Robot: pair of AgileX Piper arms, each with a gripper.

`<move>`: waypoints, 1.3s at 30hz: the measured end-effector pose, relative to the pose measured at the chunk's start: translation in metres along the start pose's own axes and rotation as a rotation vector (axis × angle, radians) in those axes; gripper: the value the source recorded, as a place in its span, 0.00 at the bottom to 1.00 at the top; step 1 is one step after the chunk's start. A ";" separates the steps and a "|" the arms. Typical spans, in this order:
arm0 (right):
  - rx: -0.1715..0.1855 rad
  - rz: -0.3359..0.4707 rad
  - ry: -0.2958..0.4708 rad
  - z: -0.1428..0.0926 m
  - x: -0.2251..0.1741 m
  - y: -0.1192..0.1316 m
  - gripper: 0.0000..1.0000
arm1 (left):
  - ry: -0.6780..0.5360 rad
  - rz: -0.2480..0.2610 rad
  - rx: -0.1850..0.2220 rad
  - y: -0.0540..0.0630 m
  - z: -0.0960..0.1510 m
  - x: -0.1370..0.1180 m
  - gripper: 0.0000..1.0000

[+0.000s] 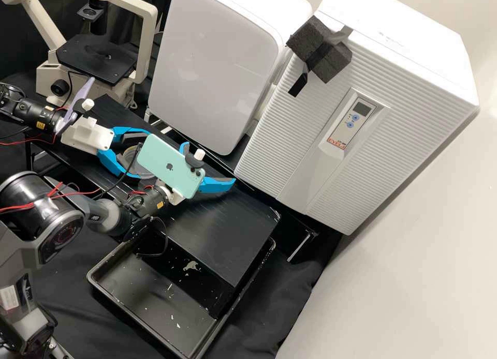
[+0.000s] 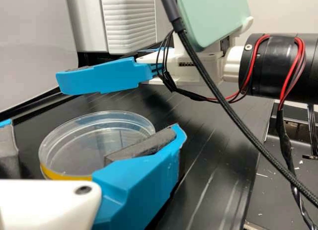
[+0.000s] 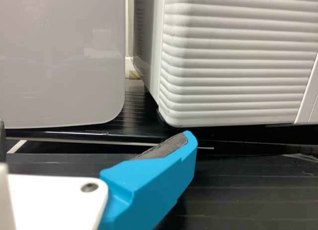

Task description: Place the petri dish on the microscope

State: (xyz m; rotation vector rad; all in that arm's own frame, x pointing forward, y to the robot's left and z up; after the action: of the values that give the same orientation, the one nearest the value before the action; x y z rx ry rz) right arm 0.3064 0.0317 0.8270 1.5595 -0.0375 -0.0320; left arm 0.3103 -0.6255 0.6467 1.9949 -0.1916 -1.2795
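The left gripper stands spread, with the petri dish on the bench between its fingers; whether they touch it, I can't tell. Best to centre on the dish, close gently and evenly low on the wall, and lift level. The right gripper, also spread, is just beside the left one and should be given room. The microscope is on the left gripper's far side from the right gripper, its stage ready for a flat, slow set-down.
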 end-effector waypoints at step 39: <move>0.000 0.000 0.000 0.000 0.000 0.000 1.00 | -0.025 -0.006 -0.063 -0.003 0.003 -0.001 0.00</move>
State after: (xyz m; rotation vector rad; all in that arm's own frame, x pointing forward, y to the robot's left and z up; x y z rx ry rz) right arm 0.3064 0.0317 0.8270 1.5595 -0.0375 -0.0320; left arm 0.3067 -0.6240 0.6450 1.9288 -0.1558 -1.2992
